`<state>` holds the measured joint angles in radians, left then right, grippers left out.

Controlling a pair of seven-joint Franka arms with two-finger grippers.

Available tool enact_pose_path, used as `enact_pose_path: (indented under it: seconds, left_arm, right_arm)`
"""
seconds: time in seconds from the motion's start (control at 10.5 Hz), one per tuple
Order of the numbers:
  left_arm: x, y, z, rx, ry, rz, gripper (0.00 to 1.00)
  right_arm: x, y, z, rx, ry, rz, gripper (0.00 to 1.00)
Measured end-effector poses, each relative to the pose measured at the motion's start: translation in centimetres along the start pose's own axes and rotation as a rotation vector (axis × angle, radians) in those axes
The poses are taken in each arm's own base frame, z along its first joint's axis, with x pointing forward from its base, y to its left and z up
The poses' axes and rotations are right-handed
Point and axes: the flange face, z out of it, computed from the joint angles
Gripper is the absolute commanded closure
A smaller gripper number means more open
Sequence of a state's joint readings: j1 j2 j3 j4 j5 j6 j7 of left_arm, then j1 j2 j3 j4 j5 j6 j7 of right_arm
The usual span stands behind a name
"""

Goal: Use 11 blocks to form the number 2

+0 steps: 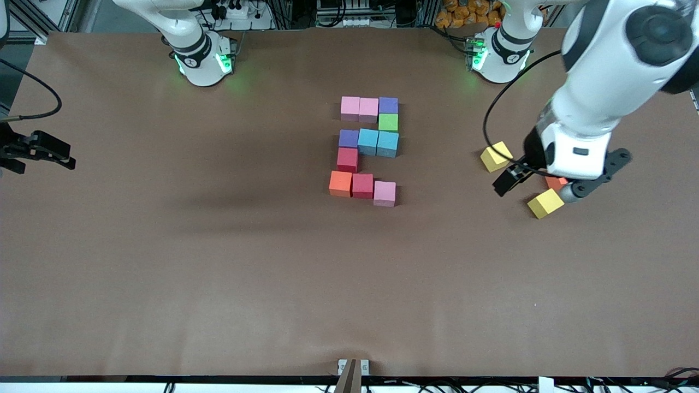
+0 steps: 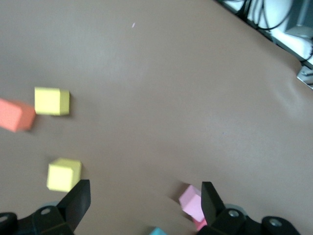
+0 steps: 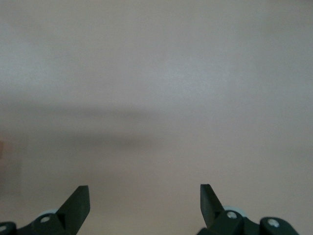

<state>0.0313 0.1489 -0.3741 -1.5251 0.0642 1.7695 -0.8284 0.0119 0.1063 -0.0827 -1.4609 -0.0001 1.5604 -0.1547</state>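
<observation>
Taking the front view as a clock face with 12 o'clock at the robots' bases, the number 2 lay complete at mid-surface, built of small matte cubes packed edge to edge. Its top row ran pink, pink, purple. A green cube sat at 6 o'clock of that purple one, linking down to the middle row of purple, blue, blue. A red cube hung at 6 o'clock of the second purple, above the bottom row of orange, red and pink, the last set slightly lower than its neighbours.

At 3 o'clock of the digit, well apart from it, two yellow cubes lay on the brown surface with a loose orange cube beside the lower one. The left gripper hovered over this group, partly hiding the orange cube, its jaws spread and holding nothing.

The right gripper waited at 9 o'clock, over the surface's edge at the right arm's end, jaws spread and empty.
</observation>
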Motion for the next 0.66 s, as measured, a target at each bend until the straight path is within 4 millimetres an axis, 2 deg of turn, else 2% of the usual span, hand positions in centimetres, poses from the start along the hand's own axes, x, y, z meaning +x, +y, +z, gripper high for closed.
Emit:
enact_pose_path:
  seconds: [0.28,0.66]
  left_arm:
    - [2.7,-5.7,-3.0,-0.019,-0.033,0.209,0.0]
    - [5.5,-12.4,-4.7,0.022,-0.057,0.399,0.0]
  right_arm:
    - [-0.1,0.1,-0.1,0.0,0.001,0.001,0.0]
    - [-0.1,0.2,-0.1,0.0,0.003,0.002,0.0]
